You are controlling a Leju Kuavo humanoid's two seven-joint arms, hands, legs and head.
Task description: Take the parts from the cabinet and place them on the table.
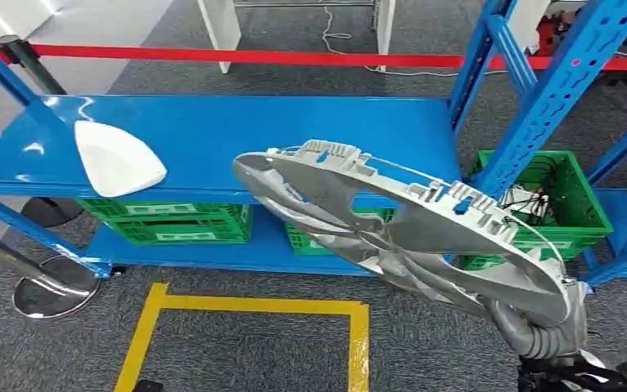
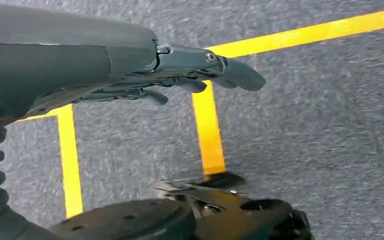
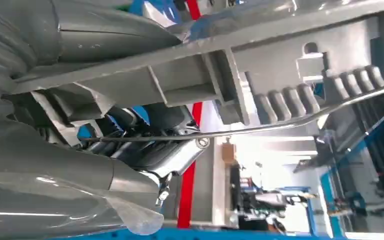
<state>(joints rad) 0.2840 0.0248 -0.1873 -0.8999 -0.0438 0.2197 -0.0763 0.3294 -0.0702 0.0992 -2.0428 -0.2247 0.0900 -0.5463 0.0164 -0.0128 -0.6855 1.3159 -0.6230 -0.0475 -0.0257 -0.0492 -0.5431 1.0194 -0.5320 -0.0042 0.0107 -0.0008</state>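
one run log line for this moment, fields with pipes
right hand: grips silver wheel cover at rim, lifted before blue shelf | left hand: holds nothing, over floor | white part: on shelf

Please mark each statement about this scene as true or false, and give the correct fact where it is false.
1. The right hand holds a large silver wheel cover. True.
2. A white part lies on the upper blue shelf. True.
3. The left hand holds a white part. False: it holds nothing, and its fingers hang over grey carpet with yellow tape lines.
4. The crates under the shelf are red. False: they are green.
5. The wheel cover rests flat on the shelf. False: it is tilted, carried in front of the shelf above the floor.
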